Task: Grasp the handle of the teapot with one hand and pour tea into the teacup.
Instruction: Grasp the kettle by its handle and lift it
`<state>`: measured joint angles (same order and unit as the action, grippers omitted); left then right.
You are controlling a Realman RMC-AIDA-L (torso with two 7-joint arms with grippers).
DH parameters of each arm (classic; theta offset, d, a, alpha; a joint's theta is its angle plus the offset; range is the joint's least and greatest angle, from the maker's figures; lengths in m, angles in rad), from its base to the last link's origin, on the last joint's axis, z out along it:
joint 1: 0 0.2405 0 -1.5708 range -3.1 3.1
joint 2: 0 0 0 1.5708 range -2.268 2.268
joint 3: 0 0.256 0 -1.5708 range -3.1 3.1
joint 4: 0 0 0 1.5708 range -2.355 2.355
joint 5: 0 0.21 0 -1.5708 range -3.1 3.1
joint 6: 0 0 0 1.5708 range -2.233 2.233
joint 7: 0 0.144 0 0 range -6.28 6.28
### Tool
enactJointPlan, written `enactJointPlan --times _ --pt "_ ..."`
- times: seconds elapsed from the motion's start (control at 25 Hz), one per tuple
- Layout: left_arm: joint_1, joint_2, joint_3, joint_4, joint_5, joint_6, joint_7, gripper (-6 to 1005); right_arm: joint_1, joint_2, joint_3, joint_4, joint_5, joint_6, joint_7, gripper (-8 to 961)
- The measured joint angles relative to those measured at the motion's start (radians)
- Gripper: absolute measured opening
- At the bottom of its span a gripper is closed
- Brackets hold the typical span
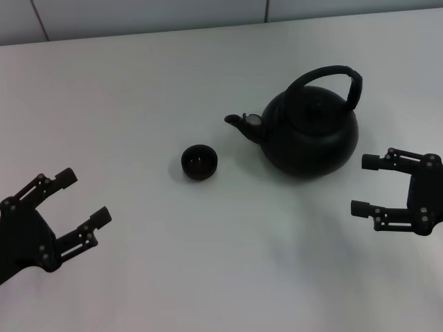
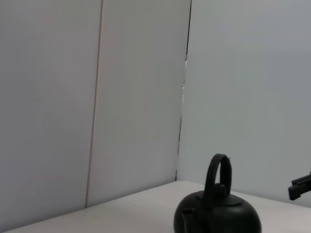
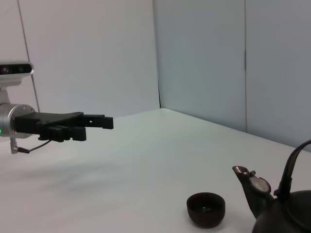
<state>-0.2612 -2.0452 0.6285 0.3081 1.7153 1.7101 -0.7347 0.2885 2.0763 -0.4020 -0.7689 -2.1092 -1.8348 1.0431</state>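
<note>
Plain white table (image 1: 138, 104) filling most of the head view, matte and evenly lit, with soft faint shadows. Behind it, pale grey-white wall panels (image 2: 141, 97) divided by thin vertical seams, meeting at 1 dark corner joint (image 2: 183, 92).

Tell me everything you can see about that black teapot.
The teapot is a round, squat, matte-black pot, seemingly cast iron, standing upright on the white table. A thick arched handle rises over its lid, and a short spout points toward the small dark teacup, which stands apart. Nothing grips it; the right tool waits open beside it.
</note>
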Motion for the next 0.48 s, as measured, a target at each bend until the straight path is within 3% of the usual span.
enactJointPlan --times 0.24,0.48 --pt "0.003 0.001 0.031 0.021 0.028 -0.025 0.012 852 0.0 0.002 0.0 0.005 0.001 0.003 0.0 817" --pt "0.006 -0.01 0.038 0.087 0.156 -0.122 0.02 852 -0.005 0.002 0.0 0.008 0.002 0.003 0.0 817"
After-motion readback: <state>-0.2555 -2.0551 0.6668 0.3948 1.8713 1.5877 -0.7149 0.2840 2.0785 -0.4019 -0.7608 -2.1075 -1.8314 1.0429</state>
